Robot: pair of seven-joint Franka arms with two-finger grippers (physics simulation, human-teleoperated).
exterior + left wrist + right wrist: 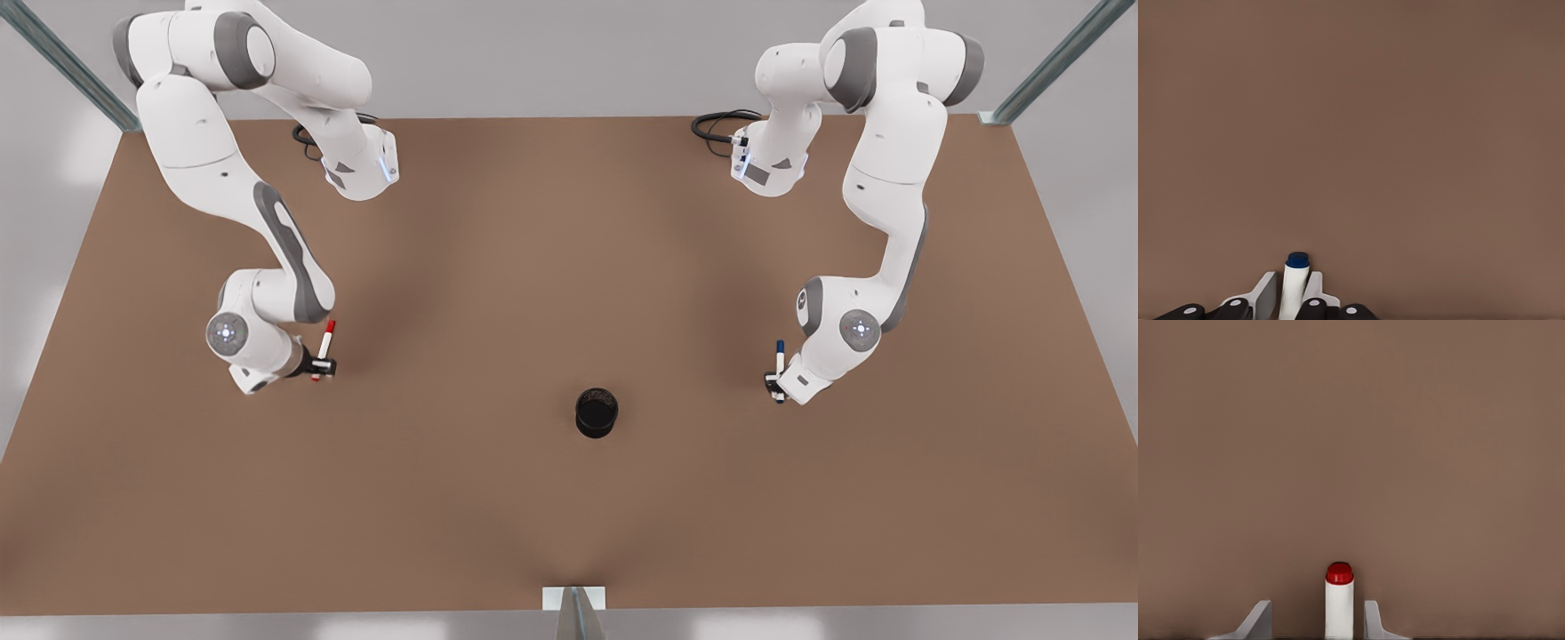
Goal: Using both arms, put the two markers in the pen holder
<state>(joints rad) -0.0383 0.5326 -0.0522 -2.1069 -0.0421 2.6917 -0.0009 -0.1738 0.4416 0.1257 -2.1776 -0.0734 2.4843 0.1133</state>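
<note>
The red-capped marker [324, 348] lies between the fingers of my right gripper [322, 365] at the front view's left. In the right wrist view its red end [1339, 573] sits between the fingers [1260, 620] with a gap on each side, so my right gripper [1316, 605] is open around it. At the front view's right, my left gripper [773, 384] is shut on the blue-capped marker [780, 360]. In the left wrist view the fingers [1266, 290] press the white barrel [1296, 287] near its blue end. The black pen holder [596, 412] stands between the arms, nearer the front edge.
The brown table [551, 267] stretches wide around the holder. Metal frame posts [1049, 67] rise at the far corners, and a small bracket [574, 600] sits at the front edge. Both arm bases with cables [720, 124] are at the far side.
</note>
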